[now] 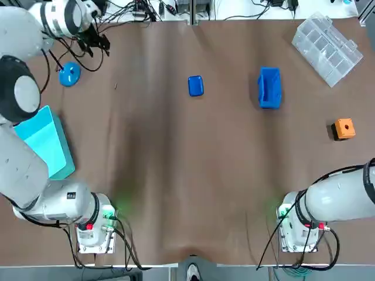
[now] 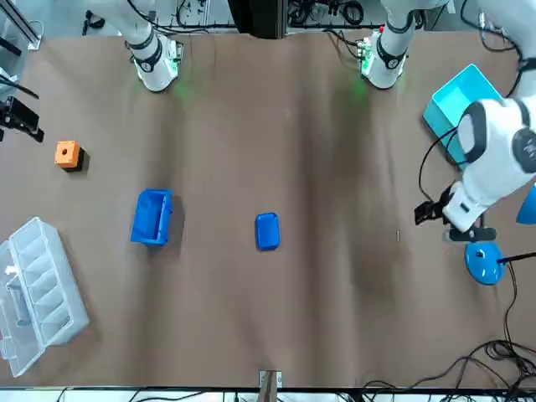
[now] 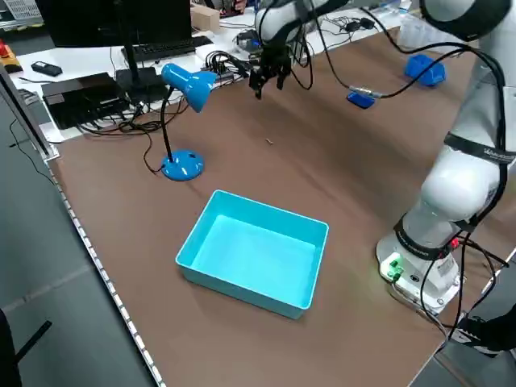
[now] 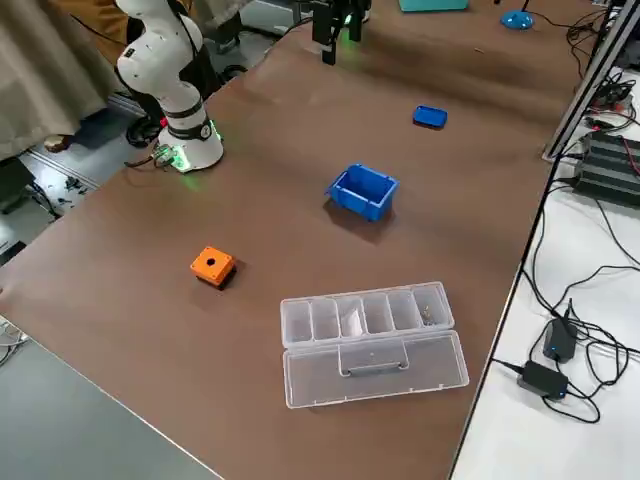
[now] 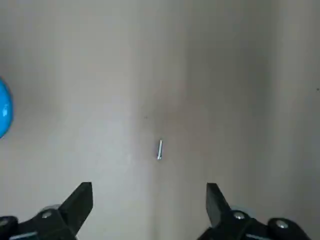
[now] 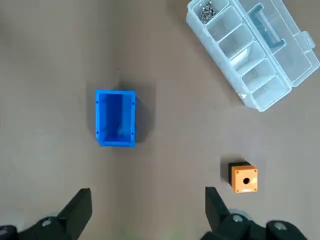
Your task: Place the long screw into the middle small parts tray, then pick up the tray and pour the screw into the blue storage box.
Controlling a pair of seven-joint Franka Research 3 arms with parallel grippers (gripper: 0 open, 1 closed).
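Observation:
The long screw (image 5: 159, 149) lies flat on the brown table, a thin sliver (image 1: 115, 86) at the far left. My left gripper (image 5: 149, 186) hovers above it, open and holding nothing, and the screw shows just beyond the gap between its fingers. From overhead that gripper (image 1: 96, 41) sits a little beyond and left of the screw. A small blue tray (image 1: 195, 85) rests at the far middle. The blue storage box (image 1: 269, 88) stands to its right. My right gripper (image 6: 147, 192) hangs open and high over the right side, above the blue box (image 6: 115, 124).
A clear compartment organizer (image 1: 327, 50) lies at the far right corner, with an orange button box (image 1: 344, 129) nearer on the right. On the left are a cyan bin (image 1: 44, 140) and a blue desk lamp (image 1: 69, 74). Cables trail along the far edge.

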